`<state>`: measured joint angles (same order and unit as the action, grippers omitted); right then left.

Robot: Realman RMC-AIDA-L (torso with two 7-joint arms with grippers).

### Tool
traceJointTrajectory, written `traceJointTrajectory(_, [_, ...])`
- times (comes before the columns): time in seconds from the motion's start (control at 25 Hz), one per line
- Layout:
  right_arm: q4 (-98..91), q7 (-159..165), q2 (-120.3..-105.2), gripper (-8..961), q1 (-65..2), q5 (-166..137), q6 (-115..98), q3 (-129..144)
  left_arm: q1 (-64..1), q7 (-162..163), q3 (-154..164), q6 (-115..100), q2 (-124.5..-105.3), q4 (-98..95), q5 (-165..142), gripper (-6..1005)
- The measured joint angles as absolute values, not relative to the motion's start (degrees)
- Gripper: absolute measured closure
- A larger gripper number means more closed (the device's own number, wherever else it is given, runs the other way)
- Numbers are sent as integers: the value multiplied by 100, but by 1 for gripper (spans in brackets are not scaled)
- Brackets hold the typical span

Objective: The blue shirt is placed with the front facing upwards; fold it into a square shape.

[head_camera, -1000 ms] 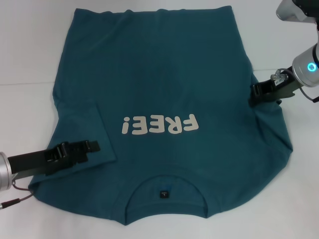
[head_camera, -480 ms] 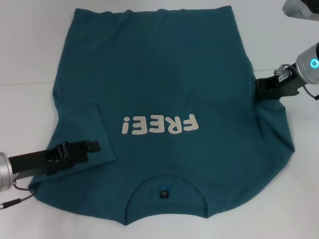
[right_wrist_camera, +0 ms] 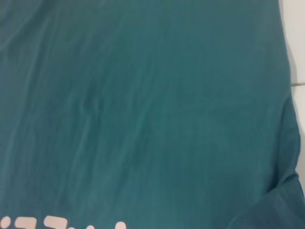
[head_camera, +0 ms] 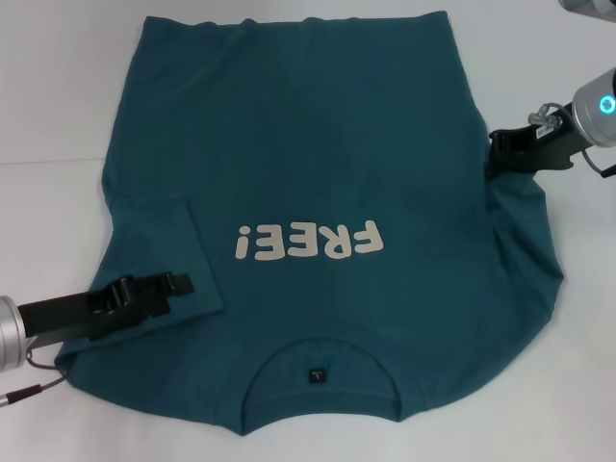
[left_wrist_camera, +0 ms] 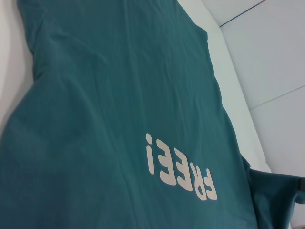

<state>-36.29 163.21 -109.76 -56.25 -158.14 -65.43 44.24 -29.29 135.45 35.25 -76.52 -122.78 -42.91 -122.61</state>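
The blue shirt (head_camera: 308, 135) lies front up on the white table (head_camera: 58, 106), its collar (head_camera: 318, 371) towards me and the cream "FREE!" lettering (head_camera: 308, 241) on its chest. Its left sleeve is folded inward over the body, and my left gripper (head_camera: 183, 283) hovers low over that folded sleeve. My right gripper (head_camera: 493, 164) is shut on the right sleeve's edge and holds it raised off the table, with the cloth bunched below it. The left wrist view shows the shirt (left_wrist_camera: 119, 95) and its lettering (left_wrist_camera: 181, 167). Shirt cloth (right_wrist_camera: 143, 95) fills most of the right wrist view.
White table surface surrounds the shirt on the left, right and far sides. A thin cable (head_camera: 29, 385) trails from my left arm near the table's front left edge.
My right gripper has moved up and slightly to the right, drawing the right sleeve's edge with it. The left arm and the folded left sleeve have stayed still.
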Motion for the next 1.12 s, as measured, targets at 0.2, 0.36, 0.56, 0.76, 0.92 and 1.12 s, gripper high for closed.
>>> traceJointTrajectory(0.2, [-3615,16321,-10979,941,-5638,-15680,-6553,4393,-2925,13544,3524,-7626,-12279,-4289,-12261,399])
traceJointTrajectory(0.36, [-3438,16269,-10986,940,-5683,-15483,-6528,4399,-2925,13546,3525,-7601,-12287,-4280,-12261,398])
traceJointTrajectory(0.56, [-3396,16253,-11005,940,-5721,-15447,-6525,4398,-2926,13548,3524,-7594,-12287,-4280,-12261,398])
traceJointTrajectory(0.76, [-3302,16252,-11022,941,-5743,-15387,-6451,4423,-2927,13551,3524,-7586,-12287,-4280,-12261,398])
traceJointTrajectory(0.92, [-3164,16249,-11042,941,-5752,-15383,-6248,4440,-2927,13552,3524,-7577,-12287,-4280,-12261,399])
traceJointTrajectory(1.12, [-3024,16181,-11092,917,-5770,-15380,-6073,4450,-2897,13553,3524,-7557,-12287,-4280,-12261,399])
